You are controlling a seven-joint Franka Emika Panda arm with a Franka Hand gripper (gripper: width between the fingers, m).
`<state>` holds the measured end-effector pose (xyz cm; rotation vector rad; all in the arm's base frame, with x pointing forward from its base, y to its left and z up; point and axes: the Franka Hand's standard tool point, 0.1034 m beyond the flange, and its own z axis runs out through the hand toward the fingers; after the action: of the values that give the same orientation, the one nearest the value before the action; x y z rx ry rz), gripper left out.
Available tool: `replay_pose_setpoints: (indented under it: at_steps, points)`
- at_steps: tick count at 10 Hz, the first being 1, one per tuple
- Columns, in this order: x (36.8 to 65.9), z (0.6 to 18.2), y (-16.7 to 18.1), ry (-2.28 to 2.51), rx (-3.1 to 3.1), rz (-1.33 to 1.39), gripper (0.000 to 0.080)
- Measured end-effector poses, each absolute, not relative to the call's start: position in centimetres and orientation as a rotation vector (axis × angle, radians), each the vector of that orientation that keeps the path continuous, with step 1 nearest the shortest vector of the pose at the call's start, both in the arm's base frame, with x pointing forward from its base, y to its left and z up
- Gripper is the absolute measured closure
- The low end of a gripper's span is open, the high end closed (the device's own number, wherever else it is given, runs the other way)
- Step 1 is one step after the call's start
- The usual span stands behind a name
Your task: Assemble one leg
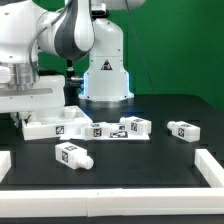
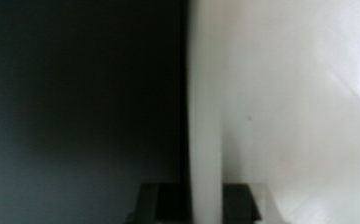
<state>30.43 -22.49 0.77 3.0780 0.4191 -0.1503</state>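
White leg (image 1: 72,155) lies by the tabletop's (image 1: 150,165) near edge — gripper (image 1: 24,113) at its edge on the exterior view's left, opening indiscernible.

Robotics lab: green backdrop (image 1: 180,40), black table (image 1: 150,170), arm (image 1: 72,30).

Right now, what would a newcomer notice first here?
The hand sits low over a white tabletop with raised sides at the exterior view's left. Tagged white legs lie scattered on the black table, one leg alone in front. A close white surface fills half the wrist view.
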Motion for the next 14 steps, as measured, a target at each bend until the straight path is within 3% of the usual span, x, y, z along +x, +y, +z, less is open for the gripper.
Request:
replay_pose_setpoints:
  at_steps: [3,6,9,12,14]
  points:
    - [30.9,1.5,-22.1,0.337,3.107,-0.158,0.0744]
    - [34.7,7.1,-20.8,0.154,3.233,-0.194,0.0744]
    - [37.0,9.6,-18.4,-0.031,3.259,-0.212,0.0744]
    - [44.9,9.0,-11.3,-0.227,3.178,-0.251,0.0744]
    - [49.1,7.3,-7.7,-0.342,3.116,-0.295,0.0744]
